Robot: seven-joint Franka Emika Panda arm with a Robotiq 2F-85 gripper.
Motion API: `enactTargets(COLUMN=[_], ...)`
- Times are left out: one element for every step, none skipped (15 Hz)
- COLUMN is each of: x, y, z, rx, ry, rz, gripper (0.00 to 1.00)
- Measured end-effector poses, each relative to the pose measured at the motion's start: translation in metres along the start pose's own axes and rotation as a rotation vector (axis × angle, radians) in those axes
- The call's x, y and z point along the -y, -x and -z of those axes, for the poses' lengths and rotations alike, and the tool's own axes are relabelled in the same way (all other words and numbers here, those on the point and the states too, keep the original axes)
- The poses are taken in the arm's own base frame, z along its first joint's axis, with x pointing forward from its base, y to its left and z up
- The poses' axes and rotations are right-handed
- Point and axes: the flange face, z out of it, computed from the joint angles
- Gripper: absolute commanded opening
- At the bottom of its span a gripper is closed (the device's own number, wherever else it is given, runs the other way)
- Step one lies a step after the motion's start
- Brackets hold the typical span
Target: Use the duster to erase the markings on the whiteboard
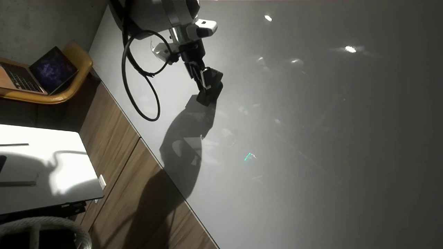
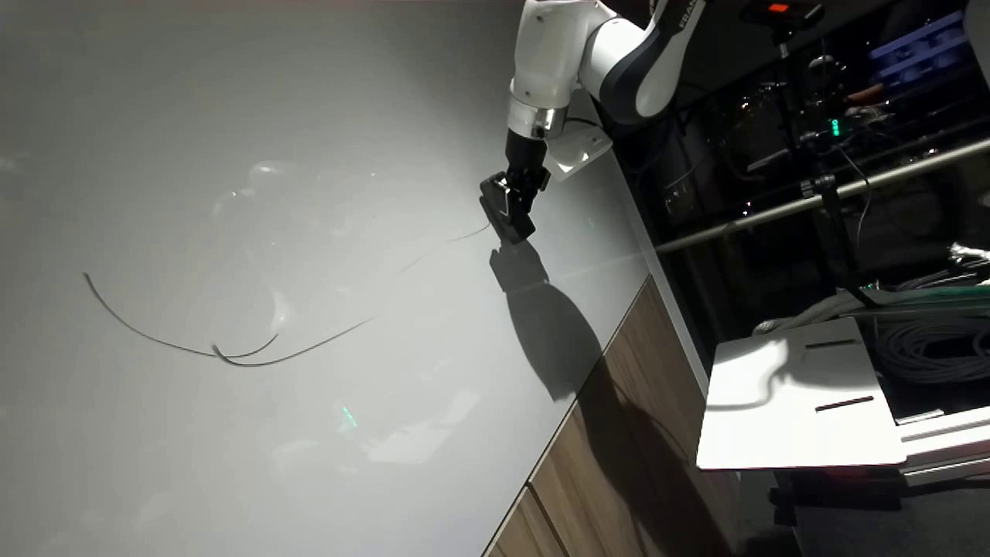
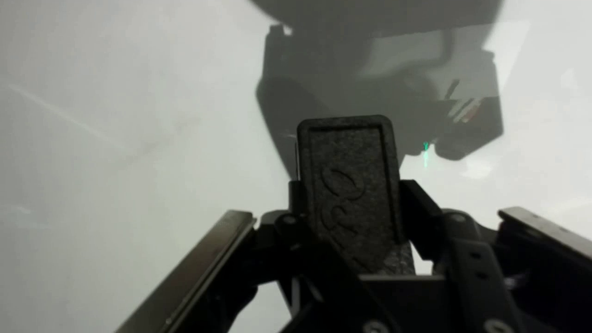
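Dark grey, the flat rectangular duster [image 3: 349, 180] is clamped in my black gripper [image 3: 352, 201], apparently touching the glossy grey-white whiteboard [image 1: 346, 173]; thin, dark, curved markings [image 2: 247, 364] cross it; brown wood-grain panelling [image 1: 114, 138] adjoins.

There's a laptop [image 1: 38, 76], open, screen blue, sitting on a yellow chair [image 1: 82, 68]; and here, a white tabletop [image 1: 71, 147], catching light beside wood panels [image 1: 129, 183], coiled cable [image 2: 928, 373] near it!
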Motion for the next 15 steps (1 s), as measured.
enactTargets(x=[0.004,0.01,0.018,0.027,0.033,0.038,0.043,0.047,0.051,0.056,0.062,0.07,0.078,0.088,0.1], y=[-0.006,-0.011,-0.016,-0.019,-0.018,-0.017,-0.016,-0.015,-0.013,-0.012,-0.011,-0.01,-0.009,-0.008,-0.007], z=[0.003,0.007,0.01,0.012,0.014,0.014,0.015,0.014,0.015,0.016,0.017,0.018,0.02,0.022,0.025], rx=[-0.013,-0.026,-0.039,-0.047,-0.046,-0.046,-0.044,-0.043,-0.042,-0.041,-0.041,-0.041,-0.039,-0.037,-0.036], ry=[-0.006,-0.015,-0.026,-0.037,-0.041,-0.049,-0.054,-0.059,-0.065,-0.07,-0.077,-0.084,-0.087,-0.088,-0.087], rz=[0.003,0.009,0.017,0.027,0.036,0.043,0.05,0.056,0.062,0.069,0.077,0.087,0.098,0.111,0.125], gripper=[0.27,0.27,0.27,0.27,0.27,0.27,0.27,0.27,0.27,0.27,0.27,0.27,0.27,0.27,0.27])
